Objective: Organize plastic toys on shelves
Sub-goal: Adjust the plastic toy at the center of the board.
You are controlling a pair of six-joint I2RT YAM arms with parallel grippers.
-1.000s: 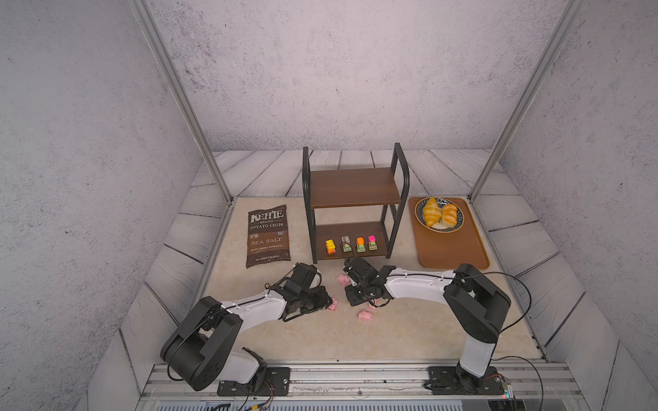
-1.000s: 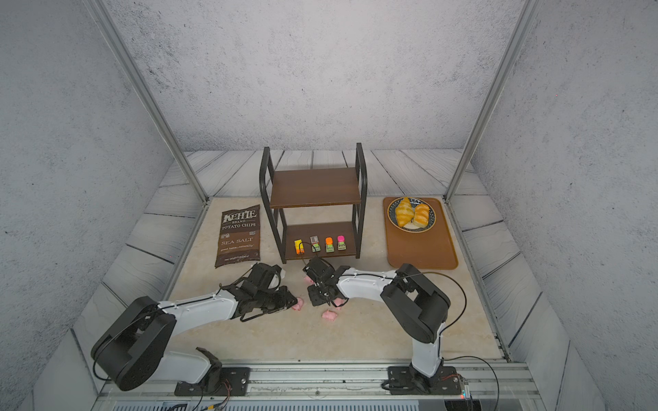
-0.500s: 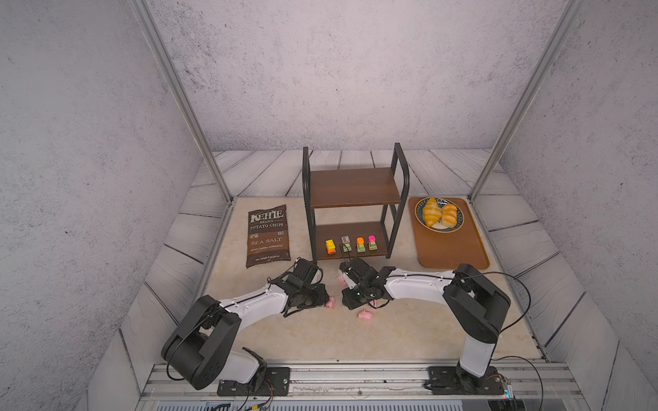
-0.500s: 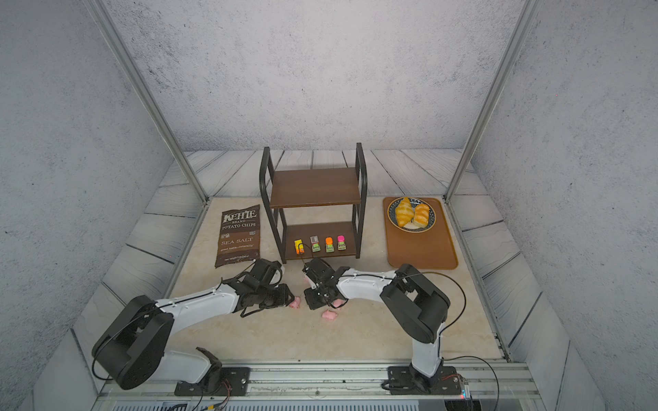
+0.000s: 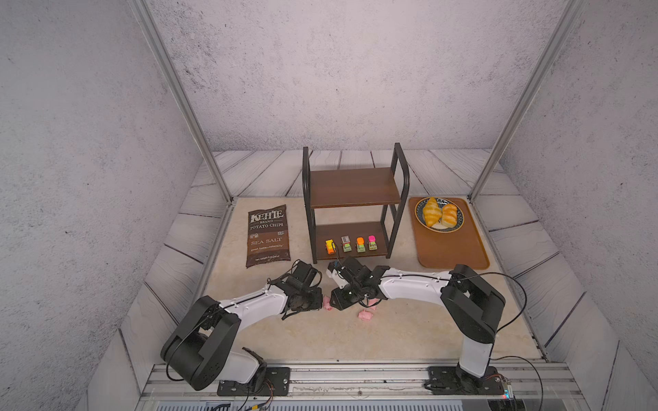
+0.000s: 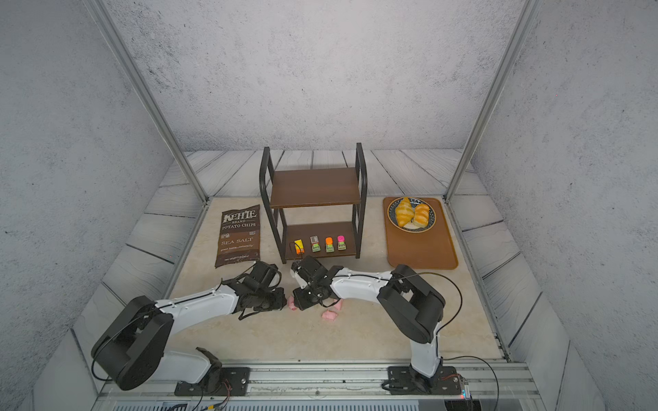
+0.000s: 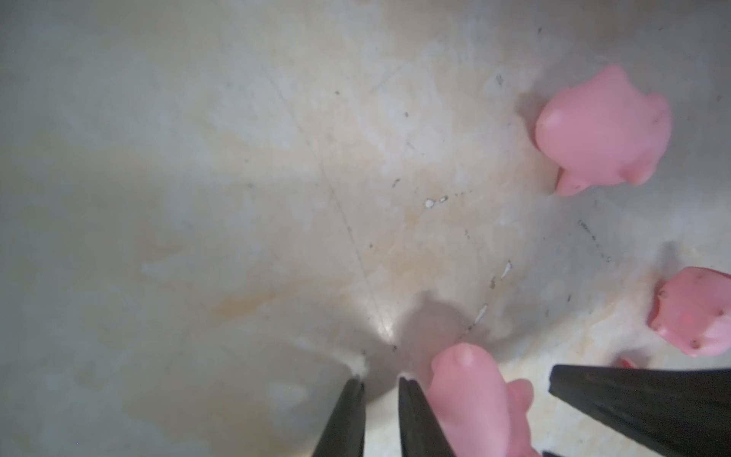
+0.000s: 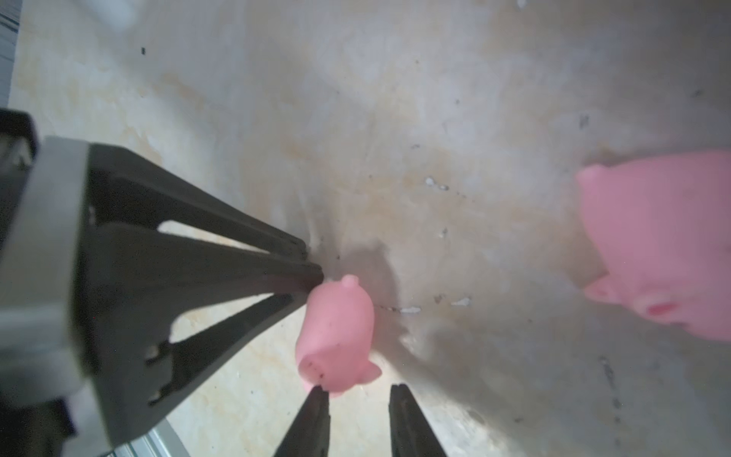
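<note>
Nearest the arm bases, one pink pig [image 5: 366, 315] lies alone on the pale surface [image 5: 313, 341]. Just beyond it the two arms meet tip to tip at a second pig [image 8: 336, 336].

The left fingers [image 7: 340, 419] stand a narrow slit apart with nothing between them. The second pig lies outside the pair, against the side of one finger. The right fingers [image 8: 411, 427] are also slightly apart and grip nothing. This pig sits just ahead of their tips, its snout end touching one tip. A third pig [image 5: 374, 301] shows partly under the right arm.

Farther back, the shelves [image 5: 352, 186] carry a row along the lower board's front edge: a yellow truck [image 5: 330, 246], a grey truck [image 5: 346, 243], an orange truck [image 5: 360, 244] and a pink truck [image 5: 372, 242]. Left of the shelves lies a chips bag [image 5: 267, 235]. On their right is a brown tray [image 5: 452, 249] holding a plate [image 5: 418, 213] with croissants [image 5: 432, 211].
</note>
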